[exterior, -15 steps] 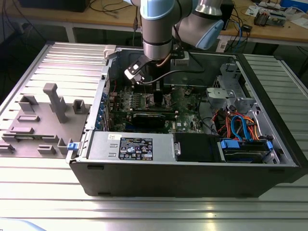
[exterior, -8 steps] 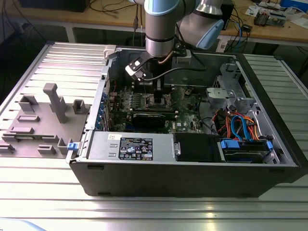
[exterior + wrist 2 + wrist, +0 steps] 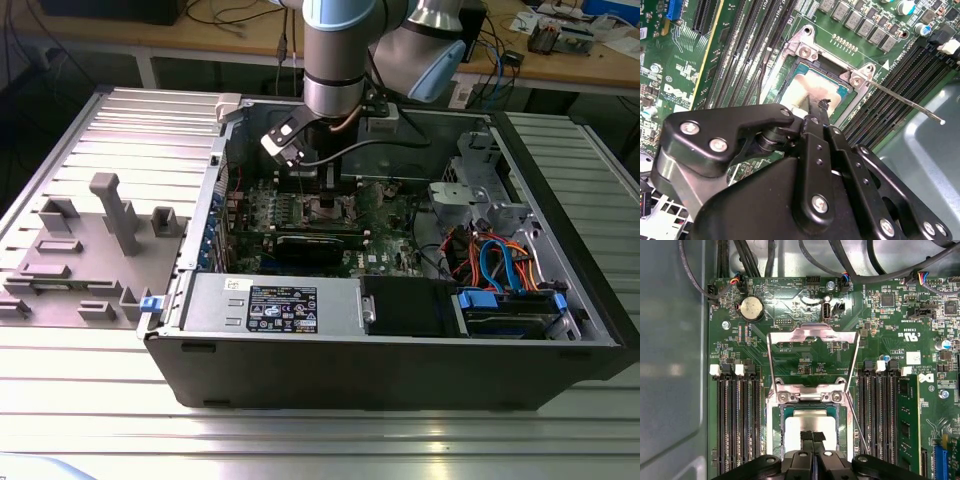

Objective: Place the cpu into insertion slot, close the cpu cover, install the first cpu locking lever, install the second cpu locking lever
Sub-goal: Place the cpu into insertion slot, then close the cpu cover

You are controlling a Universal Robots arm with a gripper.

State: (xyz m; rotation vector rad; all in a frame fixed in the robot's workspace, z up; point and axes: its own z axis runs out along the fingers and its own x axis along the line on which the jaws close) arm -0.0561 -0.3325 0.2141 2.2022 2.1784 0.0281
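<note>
We judge the main risk to be the small flat square silvery-beige cpu (image 3: 810, 421) sitting slightly skewed in the dark square silver-rimmed insertion slot (image 3: 774, 430). Pressure from the black two-fingered claw (image 3: 812, 436) could then damage the contacts beneath. The claw's fingers are pressed together, gripping nothing, with their tips over the middle of the cpu's face; we cannot tell whether they touch. The cpu lies flat inside the slot. The square silvery windowed cpu cover (image 3: 813, 335) lies swung open just beyond the slot, and a thin wire lever (image 3: 860, 426) runs beside the slot, unlatched.

Ribbed metal table (image 3: 300, 440), wooden desk (image 3: 230, 45) behind
</note>
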